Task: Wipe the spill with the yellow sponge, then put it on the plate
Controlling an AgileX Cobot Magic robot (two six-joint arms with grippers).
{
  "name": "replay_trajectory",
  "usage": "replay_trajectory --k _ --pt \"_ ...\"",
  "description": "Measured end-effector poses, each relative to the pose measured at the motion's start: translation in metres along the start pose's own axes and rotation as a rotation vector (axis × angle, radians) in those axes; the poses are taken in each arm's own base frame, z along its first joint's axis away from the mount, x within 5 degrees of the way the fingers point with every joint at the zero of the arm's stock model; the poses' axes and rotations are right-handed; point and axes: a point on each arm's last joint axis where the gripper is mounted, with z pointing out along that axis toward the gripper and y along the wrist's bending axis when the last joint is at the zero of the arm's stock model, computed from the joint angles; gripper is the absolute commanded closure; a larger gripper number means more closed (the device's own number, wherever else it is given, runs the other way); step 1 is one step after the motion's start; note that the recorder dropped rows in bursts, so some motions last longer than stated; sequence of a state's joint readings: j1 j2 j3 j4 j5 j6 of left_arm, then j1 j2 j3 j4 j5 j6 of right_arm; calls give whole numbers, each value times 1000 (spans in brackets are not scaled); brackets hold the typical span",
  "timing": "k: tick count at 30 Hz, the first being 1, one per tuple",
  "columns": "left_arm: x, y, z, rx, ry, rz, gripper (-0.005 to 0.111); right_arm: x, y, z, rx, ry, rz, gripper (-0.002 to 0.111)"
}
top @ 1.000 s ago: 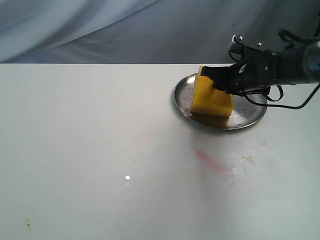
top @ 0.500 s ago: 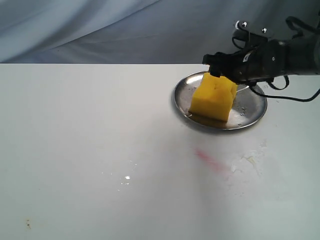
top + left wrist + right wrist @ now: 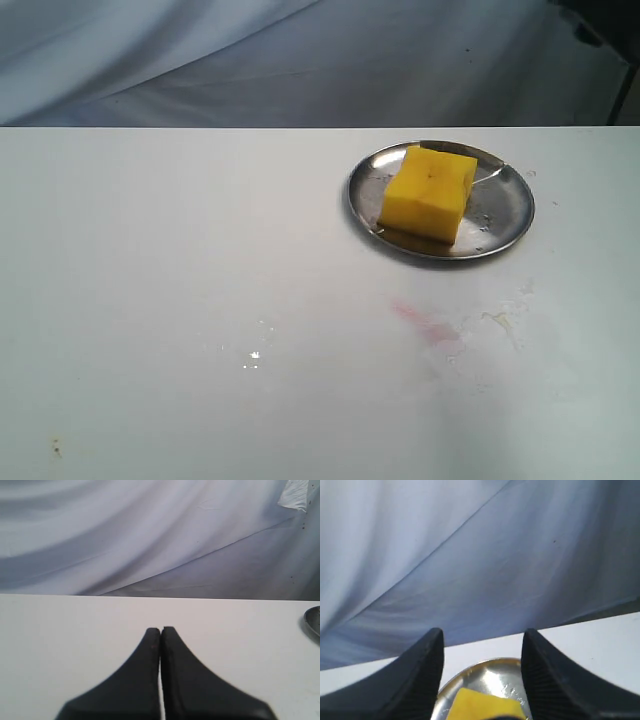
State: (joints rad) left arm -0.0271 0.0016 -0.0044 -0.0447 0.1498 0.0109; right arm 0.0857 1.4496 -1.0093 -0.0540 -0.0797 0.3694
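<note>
Exterior view, yellow sponge (image 3: pixel 428 192): it sits flat on the plate (image 3: pixel 505 215), toward the plate's left half, with nothing touching it.
Sponge, feel: we judge it light, soft and springy, a thick foam block. It is likely damp, so it may drip. It is neither fragile nor slippery.
Sponge, where to hold: we would pinch two opposite side faces at mid-height with the jaws set wide. We would press gently, since a hard squeeze would wring liquid back out.
Plate: shallow, shiny steel with a raised rim and droplets on its bare right part. We judge it stiff, light and apt to slide on the smooth top if nudged.
Spill (image 3: pixel 497 320): only a faint amber trace shows on the table (image 3: pixel 150 250) in front of the plate, just beside a pink smear (image 3: pixel 420 322). We judge the wiping mostly done and the placing done.
Right gripper (image 3: pixel 482 632): in the right wrist view the jaws stand wide apart and empty. The sponge (image 3: pixel 485 704) and plate (image 3: pixel 492 672) lie between them but clear of both.
Left gripper (image 3: pixel 160 630): in the left wrist view the jaws are pressed together on nothing, over bare table. The plate rim (image 3: pixel 314 620) shows at the frame's edge, well apart.
Table, other marks: small wet glints (image 3: pixel 253 357) lie near the front middle and a dark speck (image 3: pixel 56 450) at front left.
</note>
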Motion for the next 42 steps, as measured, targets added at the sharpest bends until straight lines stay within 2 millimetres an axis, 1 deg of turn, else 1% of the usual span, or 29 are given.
replay_trajectory --k 2,3,5,7,8,12,17,18,19,20,24,30,38,42 --pt "0 0 0 0 0 0 105 -12 -11 -24 28 -59 11 70" --pt "0 0 0 0 0 0 105 -19 -16 -41 38 -101 16 71" --pt "0 0 0 0 0 0 105 -30 -18 -72 38 -190 18 72" --pt "0 0 0 0 0 0 105 -36 -16 -94 27 -247 19 72" --pt "0 0 0 0 0 0 105 -38 -13 -111 15 -283 17 72" --pt "0 0 0 0 0 0 105 -41 -8 -149 -13 -371 11 72" --pt "0 0 0 0 0 0 105 -41 -3 -197 -49 -488 -2 72" --pt "0 0 0 0 0 0 105 -40 -1 -216 -58 -533 -29 72" --pt "0 0 0 0 0 0 105 -40 0 -225 -57 -552 -51 72" --pt "0 0 0 0 0 0 105 -39 1 -240 -52 -581 -92 72" --pt "0 0 0 0 0 0 105 -36 3 -266 -37 -610 -144 73" --pt "0 0 0 0 0 0 105 -29 4 -296 -27 -662 -198 79" --pt "0 0 0 0 0 0 105 -18 4 -325 -49 -683 -211 86" --pt "0 0 0 0 0 0 105 -9 2 -340 -45 -675 -288 90"
